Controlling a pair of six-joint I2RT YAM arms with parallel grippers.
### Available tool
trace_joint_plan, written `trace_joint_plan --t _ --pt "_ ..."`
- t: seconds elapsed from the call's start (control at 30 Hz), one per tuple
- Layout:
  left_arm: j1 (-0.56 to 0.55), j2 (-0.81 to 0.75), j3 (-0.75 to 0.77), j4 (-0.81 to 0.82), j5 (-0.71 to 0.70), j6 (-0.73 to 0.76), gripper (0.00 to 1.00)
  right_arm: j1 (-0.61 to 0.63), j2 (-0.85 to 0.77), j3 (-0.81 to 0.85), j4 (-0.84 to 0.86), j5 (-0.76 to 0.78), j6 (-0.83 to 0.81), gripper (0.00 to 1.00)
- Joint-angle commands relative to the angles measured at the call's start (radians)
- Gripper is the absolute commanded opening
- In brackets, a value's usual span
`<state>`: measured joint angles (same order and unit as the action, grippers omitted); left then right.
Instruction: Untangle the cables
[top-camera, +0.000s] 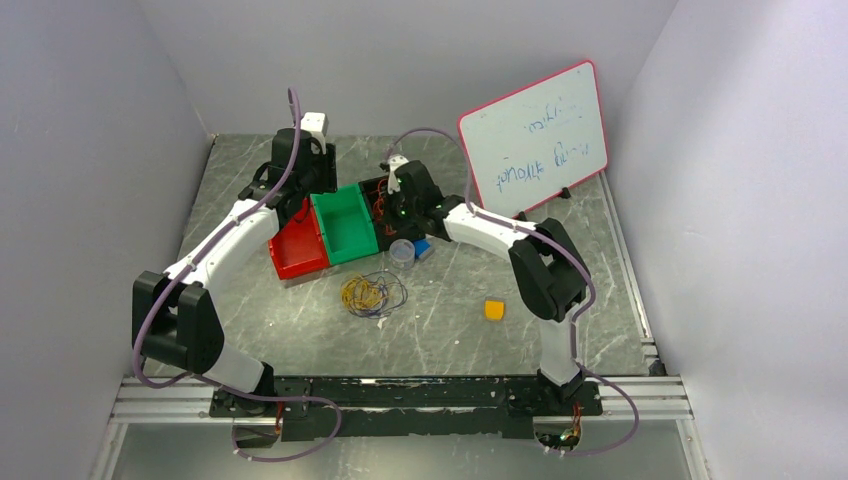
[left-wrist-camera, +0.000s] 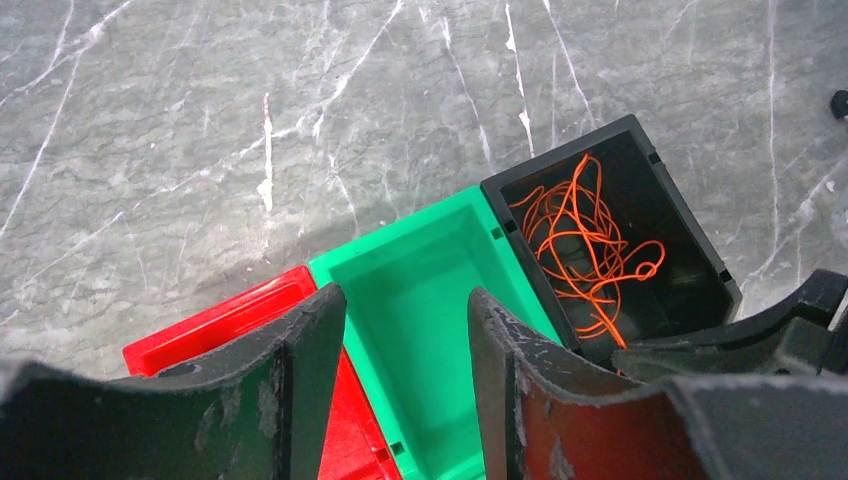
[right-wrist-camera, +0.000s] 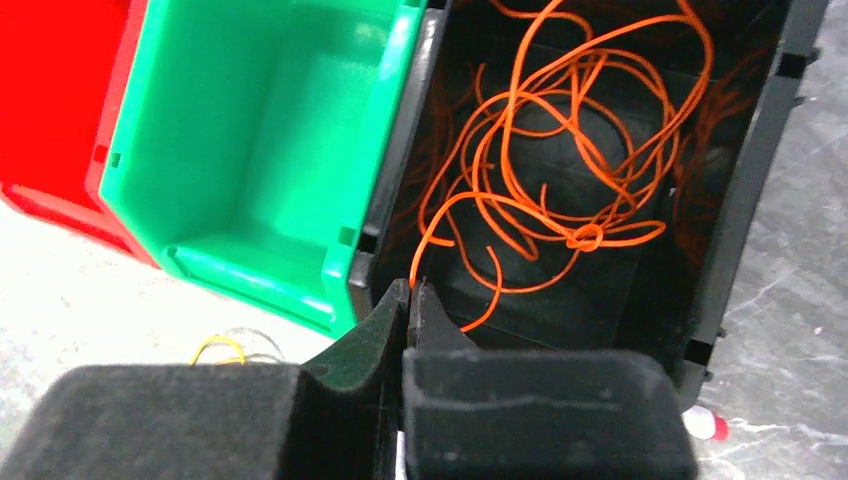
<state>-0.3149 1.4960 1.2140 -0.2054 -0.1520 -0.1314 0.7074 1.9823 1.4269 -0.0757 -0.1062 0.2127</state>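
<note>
Two claws: my left claw (left-wrist-camera: 405, 300) gapes halfway, empty, above the green bin (left-wrist-camera: 430, 270); my right claw (right-wrist-camera: 412, 290) is closed tight on the orange cable (right-wrist-camera: 585, 238) in the black bin (right-wrist-camera: 740, 200); the yellow-and-dark cable tangle (top-camera: 368, 294) lies on the counter (top-camera: 450, 325).

walls (top-camera: 80, 150): plain grey | table (top-camera: 450, 335): grey marbled top | whiteboard (top-camera: 535, 135): pink-rimmed, propped back right

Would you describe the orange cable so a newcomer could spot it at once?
On the table, a red bin, green bin and black bin stand in a row. The orange cable lies looped in the black bin, nearest the whiteboard. Unlike the yellow-and-dark tangle, it sits inside a bin.
</note>
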Motion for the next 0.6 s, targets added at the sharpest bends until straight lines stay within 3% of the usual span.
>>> trace_joint_plan --t 0.0,0.57 --pt "0.011 -0.001 0.005 0.033 0.022 -0.007 0.53 -0.018 0.032 0.054 -0.016 0.048 -0.013 0.0" --pt "0.011 0.003 0.007 0.032 0.022 -0.004 0.52 -0.022 0.281 0.31 -0.113 0.066 -0.066 0.0"
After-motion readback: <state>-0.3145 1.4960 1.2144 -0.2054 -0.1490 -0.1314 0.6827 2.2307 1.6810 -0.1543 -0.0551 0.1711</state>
